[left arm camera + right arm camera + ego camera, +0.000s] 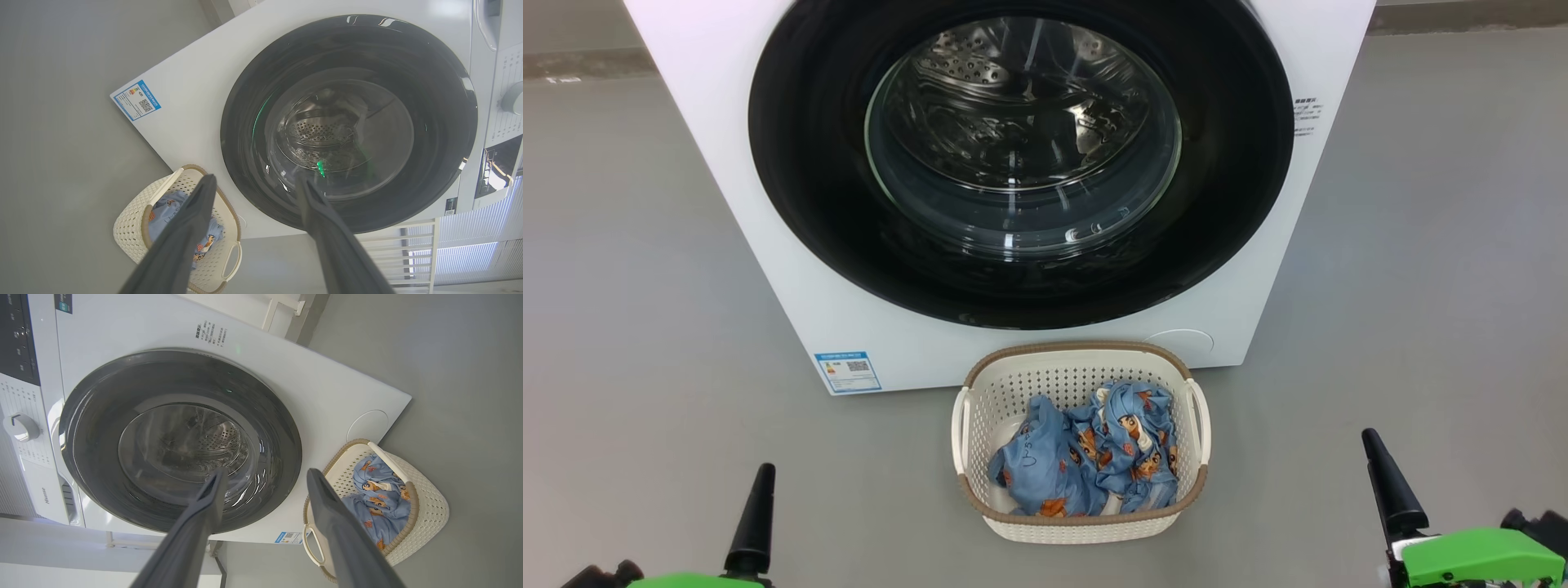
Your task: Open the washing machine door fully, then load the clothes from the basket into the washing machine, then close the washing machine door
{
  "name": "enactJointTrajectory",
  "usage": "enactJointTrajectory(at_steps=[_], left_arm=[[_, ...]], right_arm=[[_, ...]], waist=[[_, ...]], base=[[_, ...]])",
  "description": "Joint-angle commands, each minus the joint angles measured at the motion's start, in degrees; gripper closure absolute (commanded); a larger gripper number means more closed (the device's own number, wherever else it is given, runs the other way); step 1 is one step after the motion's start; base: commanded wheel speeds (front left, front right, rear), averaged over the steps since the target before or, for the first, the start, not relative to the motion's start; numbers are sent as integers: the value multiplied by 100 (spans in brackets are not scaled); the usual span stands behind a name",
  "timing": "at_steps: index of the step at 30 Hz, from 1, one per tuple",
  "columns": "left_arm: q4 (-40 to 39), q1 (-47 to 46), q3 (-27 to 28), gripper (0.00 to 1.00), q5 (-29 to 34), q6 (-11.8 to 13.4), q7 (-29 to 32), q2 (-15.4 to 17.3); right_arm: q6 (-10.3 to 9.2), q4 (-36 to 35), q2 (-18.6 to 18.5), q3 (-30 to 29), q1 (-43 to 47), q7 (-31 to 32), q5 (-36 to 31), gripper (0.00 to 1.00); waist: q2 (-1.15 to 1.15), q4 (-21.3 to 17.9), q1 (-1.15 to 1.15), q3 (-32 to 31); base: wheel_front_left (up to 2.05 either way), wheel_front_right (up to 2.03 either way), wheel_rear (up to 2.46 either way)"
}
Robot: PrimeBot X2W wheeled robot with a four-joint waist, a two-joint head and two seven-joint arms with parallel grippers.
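Left gripper (256,179) and right gripper (267,472) gape wide, holding nothing.

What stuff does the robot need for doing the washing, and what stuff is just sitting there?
Needed for the job:
- washing machine
- door, shut now
- basket
- clothes, in the basket

Just there:
- blue sticker on the machine's front
- round cover low on the machine's front
- white rack by the machine
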Motion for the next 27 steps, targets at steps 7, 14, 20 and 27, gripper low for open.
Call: enactJointTrajectory(at_steps=[7, 14, 20, 27], left_arm=[[-203, -213, -33, 0, 862, -11, -185, 137], [-208, -207, -119, 0, 1415, -12, -303, 174], [-169, -199, -151, 0, 1929, -13, -404, 215], [-158, -224, -160, 0, 2433, -14, -506, 231]], right_arm=[[3, -113, -170, 199, -364, -175, -866, 0], [4, -37, -220, 267, -404, -292, -1485, 0], [4, 26, -260, 307, -443, -393, -1982, 0], [5, 97, -297, 343, -487, -493, -2449, 0]], waist=[[0, 1, 0, -2], [0, 4, 0, -11], [0, -6, 0, -7], [0, -6, -1, 24]], base=[[0, 0, 0], [0, 0, 0], [0, 0, 0], [0, 0, 0]])
